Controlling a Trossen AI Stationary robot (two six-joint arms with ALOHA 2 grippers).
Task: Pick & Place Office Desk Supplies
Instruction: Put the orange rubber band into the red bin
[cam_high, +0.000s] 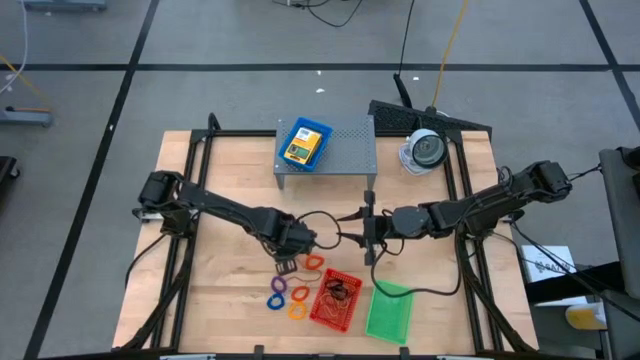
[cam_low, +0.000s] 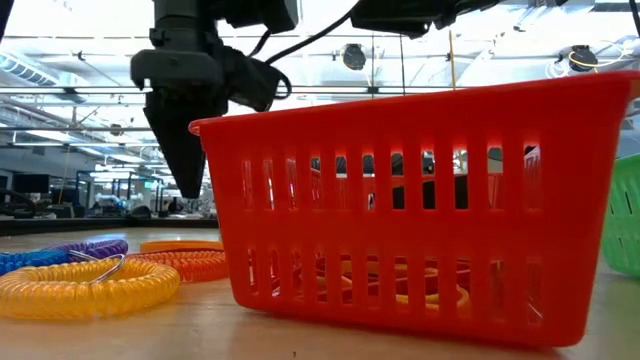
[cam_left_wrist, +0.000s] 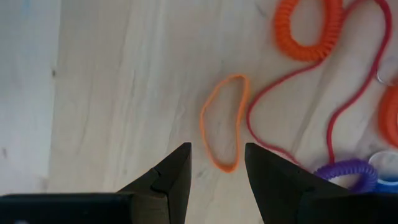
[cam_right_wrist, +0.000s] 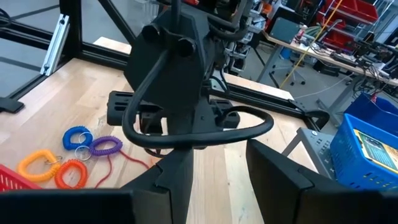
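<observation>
Left gripper: jaws parted, empty, poised over a thin orange rubber band on the wood table.
Right gripper: fingers apart, grasping nothing, at table centre facing the left arm.
Low view only: red mesh tray fills the front; yellow coil ring left of it.
High view only: blue tray on the grey shelf, far side; green tray near edge.
Writing: none legible.
</observation>
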